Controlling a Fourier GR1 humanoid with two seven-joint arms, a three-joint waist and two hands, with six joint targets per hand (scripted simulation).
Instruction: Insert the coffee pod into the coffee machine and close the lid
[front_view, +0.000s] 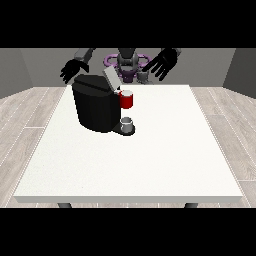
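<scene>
A black coffee machine (96, 107) stands on the white worktop (150, 160), towards the far edge and left of the middle in the front view. Its grey lid (110, 78) is raised and tilts up and back from the top of the machine. At the machine's front right is a red head (127, 100) with a pale top; whether the pod sits in it cannot be told. Below the head, a small grey cup (127, 122) stands on the machine's dark base.

A small grey thing (143, 76) beyond the worktop's far edge, near the robot hand at the view's right, is part of the robot's own body.

The robot hand at the view's left (73, 70) hangs above the far left corner of the machine with its fingers spread and pointing down, holding nothing. It is close to the machine's top, but contact cannot be told. The robot hand at the view's right (163, 64) is raised beyond the worktop's far edge, fingers splayed, also holding nothing. It is well apart from the machine and the lid
</scene>
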